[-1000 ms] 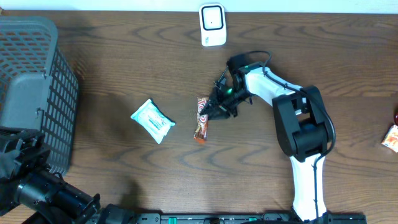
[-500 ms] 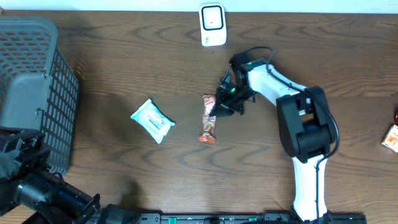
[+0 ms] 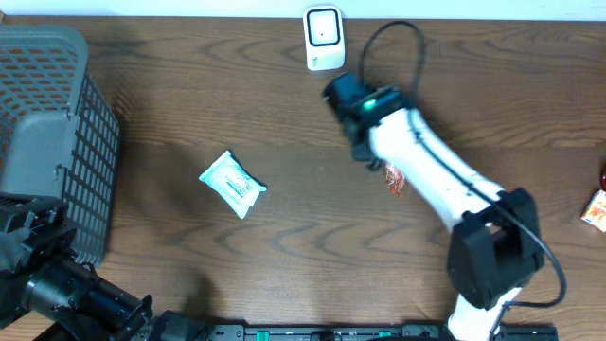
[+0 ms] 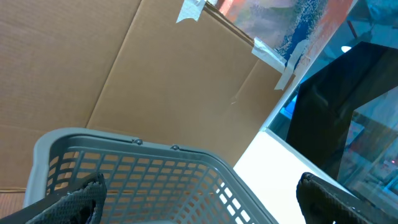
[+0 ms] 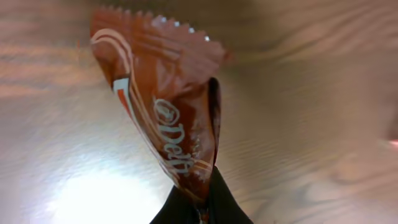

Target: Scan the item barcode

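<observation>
Though on the table (image 3: pixel 170 104) before, snack bar (image 5: pixel 168 118) aloft in right jaws

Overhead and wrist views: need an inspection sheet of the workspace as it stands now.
Surface: wooden table, no spills seen.
Job's things: brown snack bar, held by one end; white scanner at the far edge.
Clutter: teal-white packet; grey basket; orange packet at the right edge.
Grippers: right gripper shut on the snack bar; left gripper open, holding nothing.
Cables: black cable looping above the right arm.
Surroundings: cardboard panels.
</observation>
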`<state>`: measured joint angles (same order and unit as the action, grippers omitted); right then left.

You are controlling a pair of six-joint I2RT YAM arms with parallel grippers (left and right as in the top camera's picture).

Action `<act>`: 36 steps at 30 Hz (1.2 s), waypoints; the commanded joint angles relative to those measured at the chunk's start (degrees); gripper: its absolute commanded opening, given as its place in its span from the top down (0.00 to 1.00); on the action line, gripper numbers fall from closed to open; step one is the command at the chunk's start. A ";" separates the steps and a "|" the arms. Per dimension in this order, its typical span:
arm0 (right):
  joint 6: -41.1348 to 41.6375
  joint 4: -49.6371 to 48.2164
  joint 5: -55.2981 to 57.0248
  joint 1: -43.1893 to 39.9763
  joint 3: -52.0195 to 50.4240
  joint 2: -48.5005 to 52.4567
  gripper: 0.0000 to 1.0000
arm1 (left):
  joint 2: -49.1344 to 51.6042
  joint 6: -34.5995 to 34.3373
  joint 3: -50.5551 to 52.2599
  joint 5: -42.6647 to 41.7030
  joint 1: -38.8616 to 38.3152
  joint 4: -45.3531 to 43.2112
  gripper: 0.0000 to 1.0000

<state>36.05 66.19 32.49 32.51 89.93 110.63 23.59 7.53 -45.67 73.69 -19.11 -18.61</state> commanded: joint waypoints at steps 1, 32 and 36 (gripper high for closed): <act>11.52 0.39 19.93 4.31 -1.60 4.07 0.99 | -0.39 0.33 -0.42 0.55 0.28 -0.26 0.02; 18.10 12.96 19.39 27.87 12.68 17.53 0.42 | -0.39 0.33 -0.42 0.55 0.28 -0.26 0.02; 2.86 6.27 5.62 20.92 15.76 16.85 0.99 | -0.39 0.33 -0.42 0.55 0.28 -0.26 0.02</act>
<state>50.54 75.31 48.86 59.33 103.09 129.88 23.59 7.53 -45.67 73.69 -19.11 -18.61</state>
